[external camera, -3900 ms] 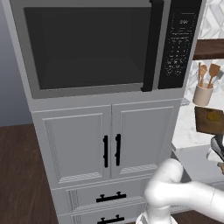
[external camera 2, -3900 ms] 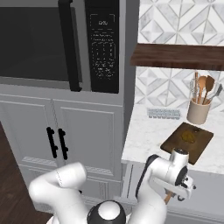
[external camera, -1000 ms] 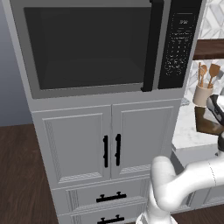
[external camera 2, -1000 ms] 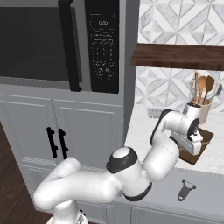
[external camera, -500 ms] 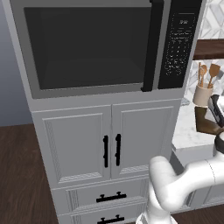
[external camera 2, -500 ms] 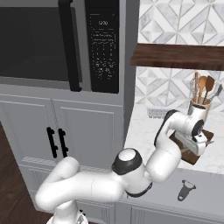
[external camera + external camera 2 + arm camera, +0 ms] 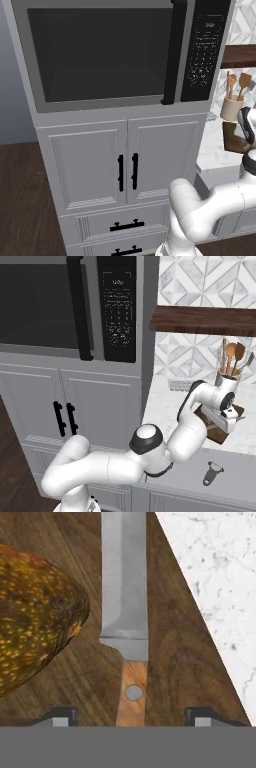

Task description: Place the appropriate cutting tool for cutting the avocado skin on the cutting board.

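In the hand view a knife [image 7: 125, 587] with a steel blade and a light wooden handle lies flat on the dark brown cutting board [image 7: 172, 642]. The speckled olive-brown avocado [image 7: 35, 612] rests on the board just left of the blade. My gripper [image 7: 131, 717] hovers low over the handle, open. Its fingertips [image 7: 60, 716] stand well apart on either side of the handle and do not touch it. From the right base view the gripper [image 7: 227, 418] points down over the board [image 7: 214, 435] on the marble counter.
A dark peeler [image 7: 212, 472] lies in the open drawer below the counter's front edge. A cream holder of wooden utensils [image 7: 227, 381] stands behind the board, under a dark wall shelf [image 7: 200, 320]. White marble counter [image 7: 220, 587] runs beside the board. The microwave [image 7: 105, 50] and cabinet column rise to the left.
The jaws have opened and let go of the knife, which now lies on the board. The hand has sunk slightly over the board.
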